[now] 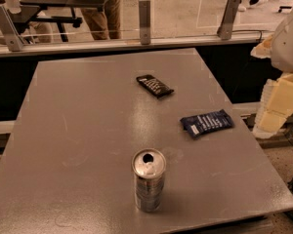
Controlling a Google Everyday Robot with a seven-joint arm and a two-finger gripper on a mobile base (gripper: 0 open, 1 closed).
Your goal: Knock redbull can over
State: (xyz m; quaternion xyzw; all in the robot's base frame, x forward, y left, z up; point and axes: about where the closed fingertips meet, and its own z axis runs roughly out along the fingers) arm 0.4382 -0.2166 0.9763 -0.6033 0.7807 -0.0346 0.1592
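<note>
The redbull can [148, 180] stands upright near the front edge of the grey table [83, 130], a little right of its middle. It is slim and silver with blue-grey side markings, and its pull-tab top is open. My gripper [269, 125] hangs off the table's right side, at the right edge of the view, below the white arm link [289, 38]. It is far from the can, to the can's right and farther back, and touches nothing.
A flat black wrapper [155, 86] lies at the table's back middle. A flat dark blue snack wrapper [206, 123] lies to the right, between can and gripper. A glass barrier with metal posts [144, 14] runs behind the table, with people and furniture beyond it.
</note>
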